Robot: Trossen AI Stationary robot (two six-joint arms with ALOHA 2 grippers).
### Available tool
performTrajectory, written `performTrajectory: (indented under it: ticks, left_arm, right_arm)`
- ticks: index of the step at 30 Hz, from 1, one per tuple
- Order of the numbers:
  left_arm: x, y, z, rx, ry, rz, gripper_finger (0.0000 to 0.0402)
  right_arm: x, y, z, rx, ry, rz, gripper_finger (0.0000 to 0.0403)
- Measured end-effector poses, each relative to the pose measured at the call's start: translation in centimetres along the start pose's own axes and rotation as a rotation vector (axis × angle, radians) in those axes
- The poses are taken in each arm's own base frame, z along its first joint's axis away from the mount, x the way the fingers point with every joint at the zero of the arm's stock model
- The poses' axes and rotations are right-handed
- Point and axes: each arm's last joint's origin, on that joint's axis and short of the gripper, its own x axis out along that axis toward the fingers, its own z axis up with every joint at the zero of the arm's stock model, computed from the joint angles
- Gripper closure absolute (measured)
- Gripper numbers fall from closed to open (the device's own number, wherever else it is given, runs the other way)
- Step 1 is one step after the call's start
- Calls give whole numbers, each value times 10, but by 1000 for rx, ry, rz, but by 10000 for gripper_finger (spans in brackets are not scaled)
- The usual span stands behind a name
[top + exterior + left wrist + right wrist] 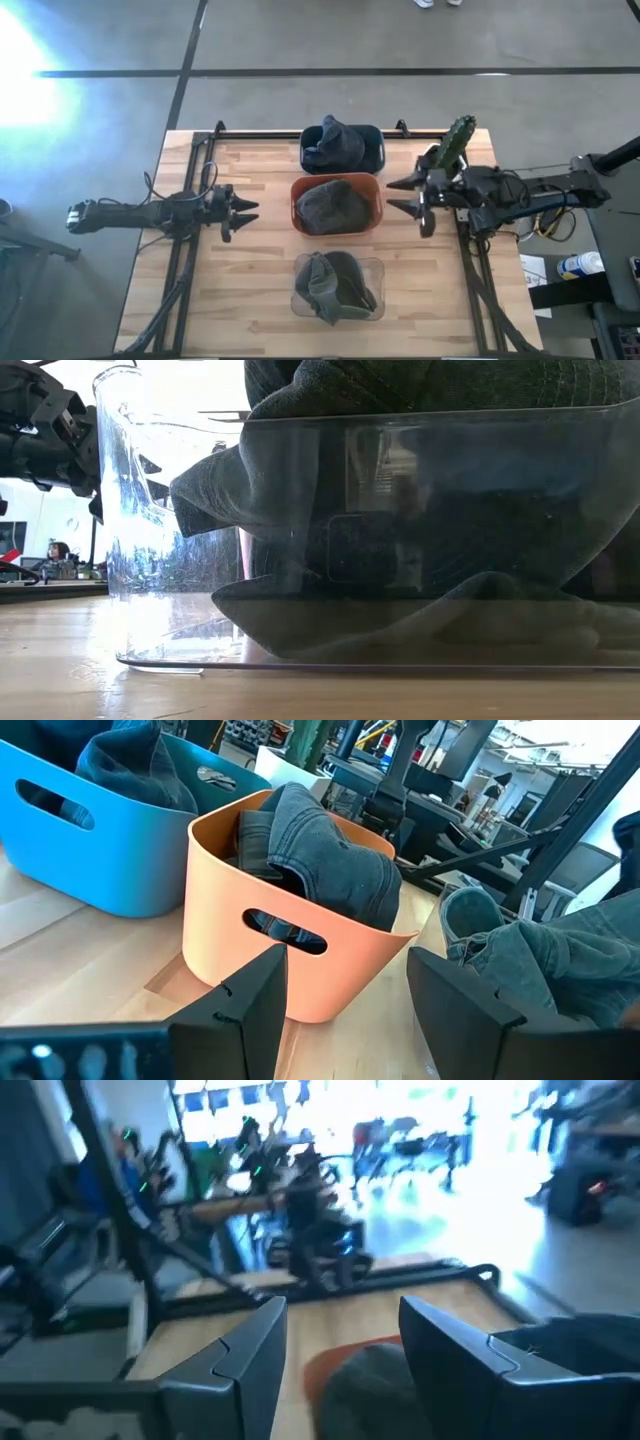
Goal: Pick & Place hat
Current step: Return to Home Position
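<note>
Three bins stand in a row down the table's middle, each with a hat inside. The far blue bin (343, 148) holds a dark blue hat, the orange bin (337, 204) a dark grey hat (330, 207), and the near clear bin (338, 288) a grey-green hat (337, 285). My left gripper (246, 213) hovers open left of the orange bin, holding nothing. My right gripper (404, 194) hovers open right of the orange bin, above table height, also holding nothing. The left wrist view shows the grey hat (320, 860) bulging over the orange bin's rim (290, 930).
A green cactus-shaped object (455, 142) stands at the table's far right corner beside my right arm. The clear bin (400, 530) fills the low view. Bare wood lies left and right of the bins. Black frame rails run along the table's sides.
</note>
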Motion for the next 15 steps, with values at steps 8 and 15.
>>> performTrajectory:
  ticks: [8, 15]
  left_arm:
    - [0, 0, 0, 0, -1, -1, 202]
    - [0, 0, 0, 0, -1, -2, 202]
  right_arm:
    - [-32, -17, -64, -64, -169, 4, 213]
    - [-49, -26, -100, -14, -213, 9, 213]
